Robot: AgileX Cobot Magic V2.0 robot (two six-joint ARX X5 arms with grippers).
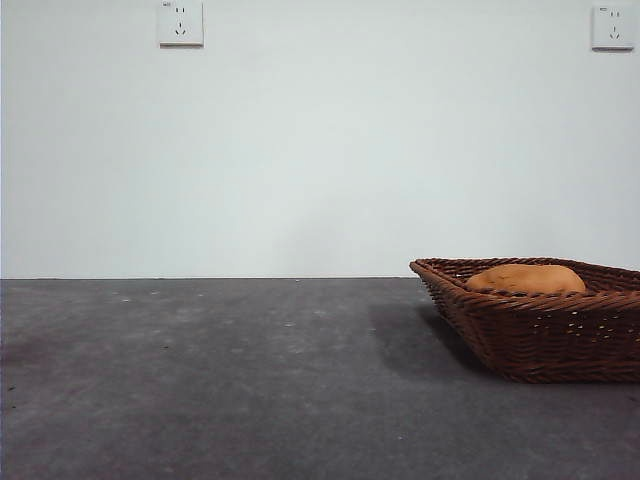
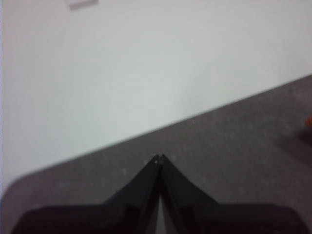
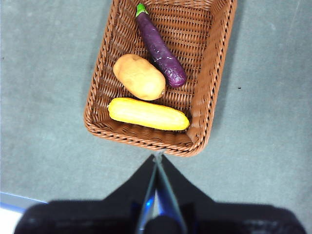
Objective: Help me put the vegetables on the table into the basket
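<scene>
The brown woven basket (image 3: 217,73) lies on the dark grey table (image 3: 48,73), seen from above in the right wrist view. Inside it lie the purple eggplant (image 3: 160,48), the tan-orange potato (image 3: 139,76) and the yellow corn cob (image 3: 148,114), side by side. My right gripper (image 3: 158,157) is shut and empty, high above the table just off the basket's near end. In the front view the basket (image 1: 545,325) stands at the right with the potato (image 1: 526,279) showing over its rim. My left gripper (image 2: 159,158) is shut and empty above bare table (image 2: 234,146).
A white wall with two sockets (image 1: 180,23) stands behind the table. A pale table edge (image 3: 19,202) shows in a corner of the right wrist view. Neither arm shows in the front view.
</scene>
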